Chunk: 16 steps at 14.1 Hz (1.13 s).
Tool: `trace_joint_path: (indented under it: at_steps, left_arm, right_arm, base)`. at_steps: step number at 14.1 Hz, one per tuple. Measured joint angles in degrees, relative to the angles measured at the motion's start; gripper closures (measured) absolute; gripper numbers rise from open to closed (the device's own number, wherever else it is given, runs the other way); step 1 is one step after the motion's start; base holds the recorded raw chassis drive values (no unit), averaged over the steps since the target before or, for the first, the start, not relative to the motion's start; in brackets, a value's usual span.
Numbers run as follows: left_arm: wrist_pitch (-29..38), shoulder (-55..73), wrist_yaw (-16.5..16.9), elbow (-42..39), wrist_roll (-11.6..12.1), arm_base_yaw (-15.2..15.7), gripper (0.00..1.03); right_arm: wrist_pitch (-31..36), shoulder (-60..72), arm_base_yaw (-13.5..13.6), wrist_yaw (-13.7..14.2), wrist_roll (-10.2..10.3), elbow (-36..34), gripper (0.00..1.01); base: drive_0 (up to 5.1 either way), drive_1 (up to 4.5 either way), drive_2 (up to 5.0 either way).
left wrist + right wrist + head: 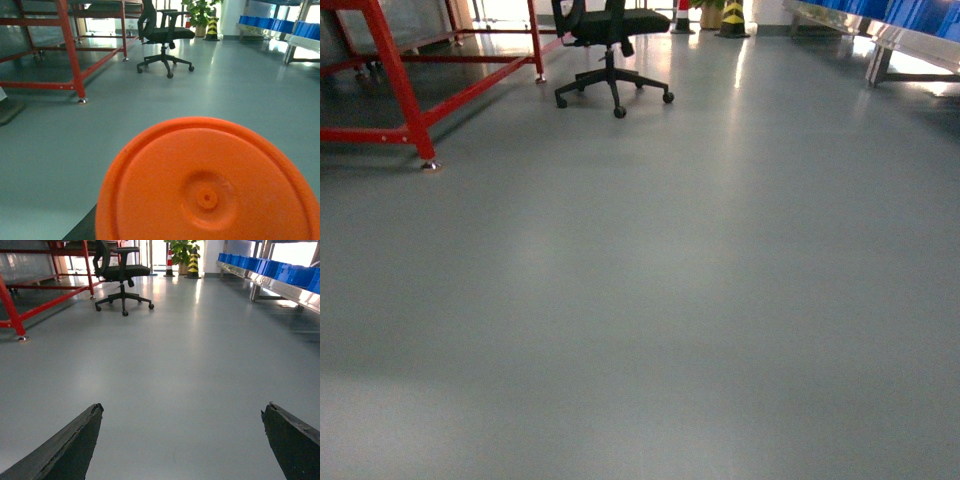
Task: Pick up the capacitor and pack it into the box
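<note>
Left wrist view, capacitor [207, 185] held close, right gripper [182, 440] spread wide

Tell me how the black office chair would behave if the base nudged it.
The office chair would probably roll away easily: it stands on castors on a smooth, glossy floor. Its seat may also swivel on the single centre column.

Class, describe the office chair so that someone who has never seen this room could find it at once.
Start at the big red metal frame on the left of the grey floor. Just right of its far end stands the office chair. Only it is all black, on a wheeled star base.
</note>
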Motion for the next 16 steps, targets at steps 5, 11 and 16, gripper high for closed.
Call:
trace_joint_path:
  at_steps: [5, 11, 16]
  left_arm:
    - [-0.1, 0.0, 0.0, 0.0, 0.0, 0.0, 0.60]
    - [-0.1, 0.0, 0.0, 0.0, 0.0, 0.0, 0.60]
    - [0.0, 0.0, 0.0, 0.0, 0.0, 0.0, 0.60]
  right_arm:
    - [0.5, 0.0, 0.0, 0.0, 0.0, 0.0, 0.03]
    - [0.3, 0.0, 0.0, 0.0, 0.0, 0.0, 0.03]
    - [0.1, 0.0, 0.0, 0.0, 0.0, 0.0, 0.03]
  base:
    - [-5.0, 2.43, 2.4]
    - [-5.0, 2.47, 2.5]
    - [-5.0, 2.48, 2.5]
